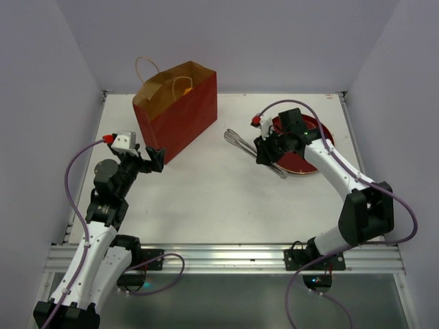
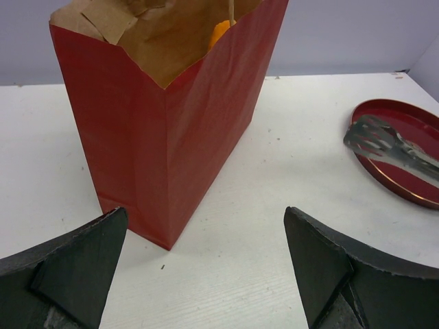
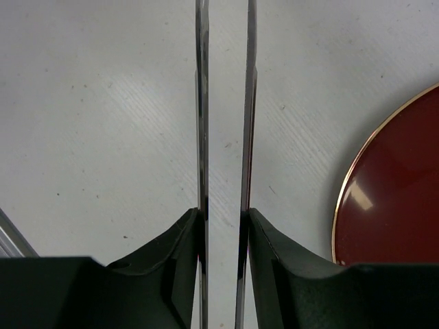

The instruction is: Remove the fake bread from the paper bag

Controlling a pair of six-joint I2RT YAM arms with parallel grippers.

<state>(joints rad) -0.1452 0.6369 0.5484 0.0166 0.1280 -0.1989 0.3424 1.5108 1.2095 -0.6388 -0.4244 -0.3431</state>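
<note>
The paper bag stands upright at the back left, red outside and brown inside, with its mouth open. Only an orange bit of the fake bread peeks out at the top of the paper bag. My left gripper is open and raised by the bag's near corner, with nothing between its fingers. My right gripper is shut on metal tongs. Both tong arms run between its pads, over the table just left of the plate.
A round red plate with a gold rim lies at the right, under my right arm. The left wrist view shows the tongs' heads over the plate's edge. White walls close in the table at the back and both sides.
</note>
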